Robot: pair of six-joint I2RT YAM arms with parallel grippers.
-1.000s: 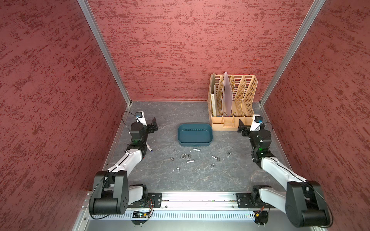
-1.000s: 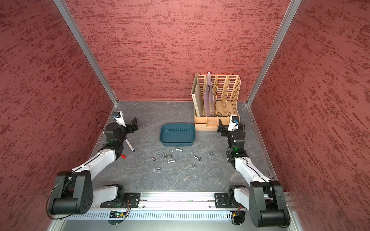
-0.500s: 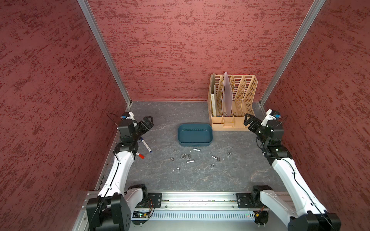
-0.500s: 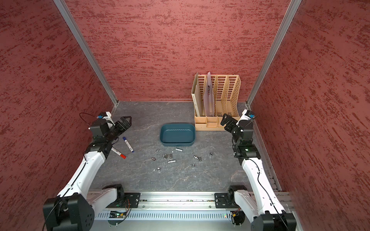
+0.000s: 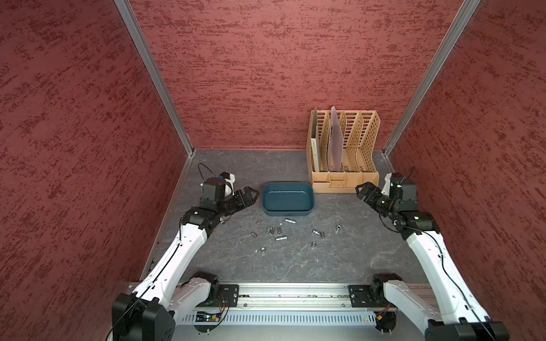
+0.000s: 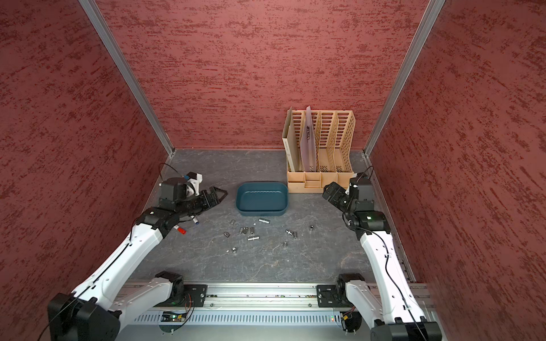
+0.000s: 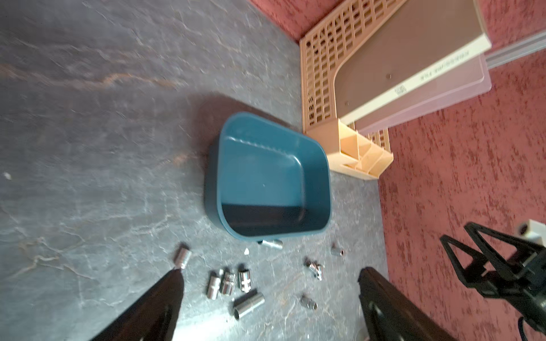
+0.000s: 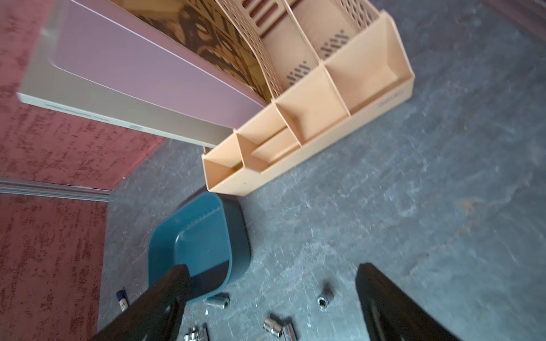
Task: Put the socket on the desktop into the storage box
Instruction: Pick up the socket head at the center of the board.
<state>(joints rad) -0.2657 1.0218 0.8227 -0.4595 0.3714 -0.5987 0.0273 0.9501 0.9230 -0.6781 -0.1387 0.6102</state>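
With both claws hanging clear of the work, I read this as the very start of the first pick: nothing is held. My left gripper [image 5: 251, 195] has its jaws spread wide and empty. It hovers over the desktop [image 5: 295, 265], just beside the end of the storage box [image 5: 288, 213] nearest that arm. My right gripper [image 5: 362, 192] is spread and empty too, near the front corner of the tan file rack [image 5: 344, 180] and well apart from the box.

All the sockets [image 5: 273, 229] lie on the desktop in front of the box, and none are inside. The left wrist view shows the tub floor bare. They are small, bright chrome cylinders, some on their sides and some on end. A few sit in a tight knot near the middle. A long socket [image 5: 290, 220] lies just beside the box's front wall, and a lone socket [image 5: 338, 227] sits out toward my right arm.

Next I would bring a claw down over an isolated piece, probably the long one for the left or the lone one for the right, and set the jaws across its barrel. I expect these to be slick and quick to roll if nudged. Two markers [image 6: 189, 226] lie under my left forearm, and I'd leave them alone.
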